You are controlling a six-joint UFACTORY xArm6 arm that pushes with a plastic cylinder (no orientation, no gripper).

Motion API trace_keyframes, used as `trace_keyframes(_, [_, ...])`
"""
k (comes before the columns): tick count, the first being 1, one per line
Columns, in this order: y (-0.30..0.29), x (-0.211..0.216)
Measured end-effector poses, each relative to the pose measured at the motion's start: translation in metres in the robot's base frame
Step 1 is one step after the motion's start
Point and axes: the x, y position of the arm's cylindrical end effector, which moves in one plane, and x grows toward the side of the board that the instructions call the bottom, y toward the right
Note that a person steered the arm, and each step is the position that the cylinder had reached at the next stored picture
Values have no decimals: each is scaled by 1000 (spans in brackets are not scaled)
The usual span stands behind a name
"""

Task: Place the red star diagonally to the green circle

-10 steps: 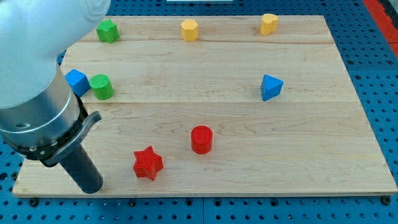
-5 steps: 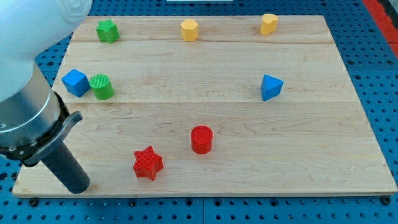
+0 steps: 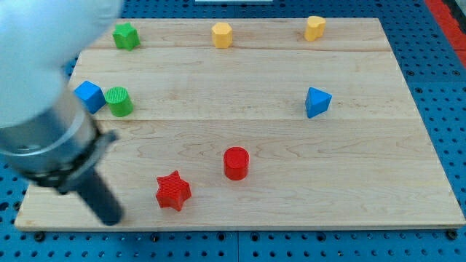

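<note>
The red star (image 3: pixel 173 191) lies near the view's bottom, left of centre, on the wooden board (image 3: pixel 291 182). The green circle (image 3: pixel 119 101) stands at the view's left, touching or almost touching a blue cube (image 3: pixel 89 96) on its left. My tip (image 3: pixel 113 218) is at the view's bottom left, a short way to the left of the red star and slightly below it, apart from it. The arm's body is blurred and hides the board's upper left corner.
A red cylinder (image 3: pixel 236 163) stands just up and right of the red star. A green star (image 3: pixel 126 36), a yellow hexagon (image 3: pixel 221 34) and another yellow block (image 3: pixel 314 28) line the top edge. A blue triangle (image 3: pixel 317 102) sits at the right.
My tip moved left a little, then back to the right towards the red star. No block has moved.
</note>
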Motion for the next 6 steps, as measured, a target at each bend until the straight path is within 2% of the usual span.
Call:
trace_keyframes(1, [20,0])
trace_keyframes(2, [-15,-16])
trace_keyframes(3, [17,-50])
trace_keyframes(4, [80,-64])
trace_keyframes(6, [74,-66])
